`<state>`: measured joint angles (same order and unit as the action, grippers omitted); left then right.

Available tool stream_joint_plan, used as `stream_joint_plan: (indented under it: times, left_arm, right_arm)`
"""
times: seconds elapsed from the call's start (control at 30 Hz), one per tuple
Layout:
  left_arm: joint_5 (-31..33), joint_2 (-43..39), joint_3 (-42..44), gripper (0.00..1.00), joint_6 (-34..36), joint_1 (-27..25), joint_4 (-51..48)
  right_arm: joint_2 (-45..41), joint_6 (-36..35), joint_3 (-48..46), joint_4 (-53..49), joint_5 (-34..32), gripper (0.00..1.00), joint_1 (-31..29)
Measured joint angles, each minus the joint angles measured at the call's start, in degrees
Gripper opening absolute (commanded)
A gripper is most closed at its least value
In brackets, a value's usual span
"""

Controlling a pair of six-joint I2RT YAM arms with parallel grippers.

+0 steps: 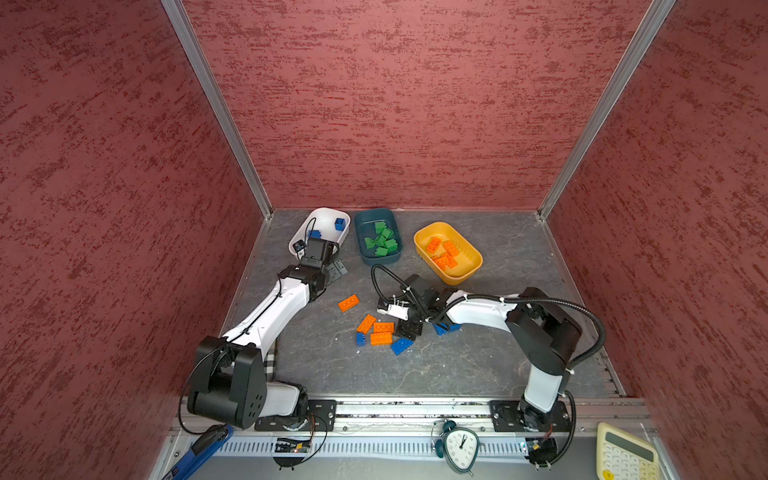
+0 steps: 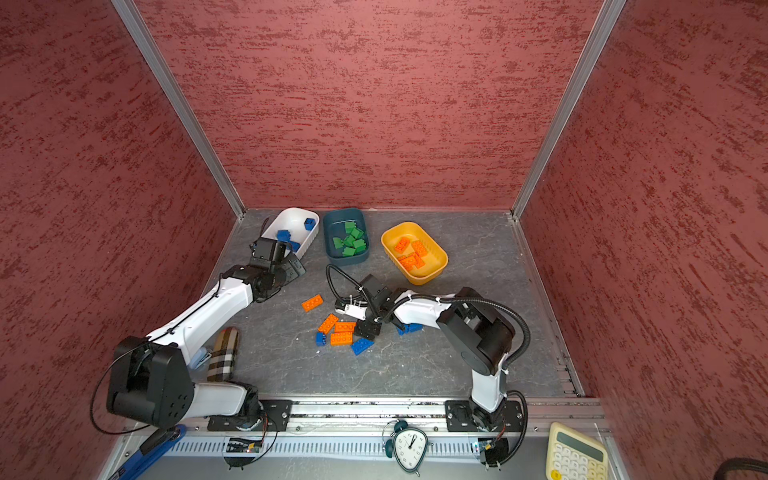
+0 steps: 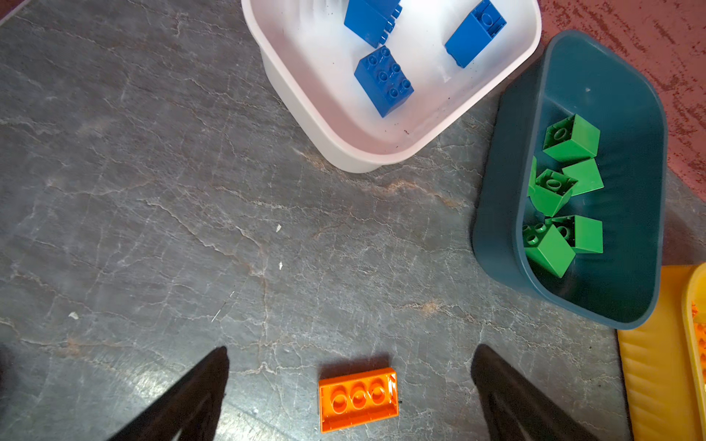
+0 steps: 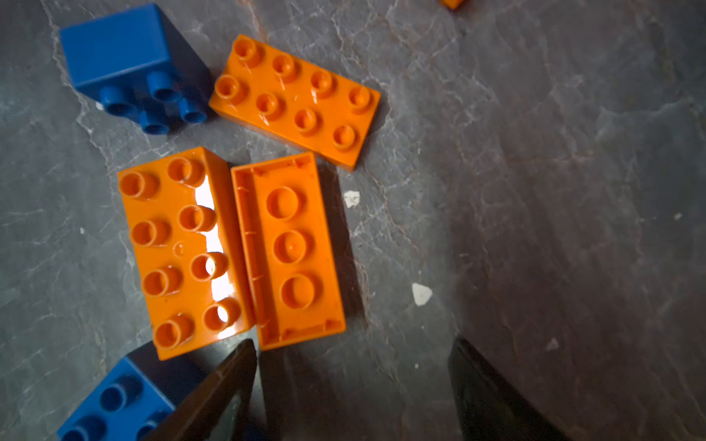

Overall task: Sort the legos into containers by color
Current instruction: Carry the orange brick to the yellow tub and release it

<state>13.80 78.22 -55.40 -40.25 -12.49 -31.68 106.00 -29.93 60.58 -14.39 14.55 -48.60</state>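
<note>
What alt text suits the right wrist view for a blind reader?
Three flat orange plastic bricks lie close together on a grey marbled tabletop, one with its hollow underside up. Two chunky blue plastic bricks sit beside them; the right gripper stands open near the upturned brick.

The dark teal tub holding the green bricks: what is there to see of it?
The dark teal tub is a shallow rounded-rectangle container of smooth-looking plastic, upright and open-topped at the back of the grey table. Only green bricks lie inside, several in a loose jumble. It stands between the white tub and the yellow tub, apart from the yellow one. Nothing reaches into it.
</note>
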Motion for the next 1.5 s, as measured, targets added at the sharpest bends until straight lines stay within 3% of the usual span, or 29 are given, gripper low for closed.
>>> stream_joint_plan:
  times: [0.1, 0.2, 0.6, 0.77, 0.93, 1.17, 1.37, 1.5]
  left_arm:
    - [0.0, 0.0, 0.0, 0.99, 0.0, 0.0, 0.0]
    - [0.0, 0.0, 0.0, 0.99, 0.0, 0.0, 0.0]
    - [-0.8, 0.3, 0.4, 0.99, 0.0, -0.1, 0.5]
    - [-1.3, 0.4, 0.9, 0.99, 1.9, -2.0, 0.5]
    - [-2.4, 0.4, 1.8, 0.99, 6.7, -5.4, -0.1]
    - [-6.6, 0.9, 2.1, 1.0, 14.3, -11.0, -3.2]
    - [-7.1, 6.5, -1.2, 1.0, 17.2, -16.3, -8.3]
    - [-7.1, 10.4, -3.8, 0.99, 16.0, -16.7, -12.1]
  right_arm:
    - [0.6, -0.6, 0.2, -0.1, 0.5, 0.75, -1.0]
    - [1.9, -0.9, 1.6, 0.2, 1.1, 0.63, -1.5]
    - [3.5, -1.1, 2.6, 2.9, 1.9, 0.31, -1.6]
    - [0.1, -0.5, -1.8, 5.4, -0.3, 0.27, -1.5]
    - [-9.2, 1.0, -8.0, 9.4, -2.9, 0.26, 0.1]
    - [-22.0, 8.6, -13.1, 19.4, -5.1, 0.26, 12.1]
    - [-21.7, 18.8, -12.7, 21.3, -7.1, 0.27, 25.4]
    - [-17.9, 24.6, -8.8, 19.2, -9.8, 0.32, 30.9]
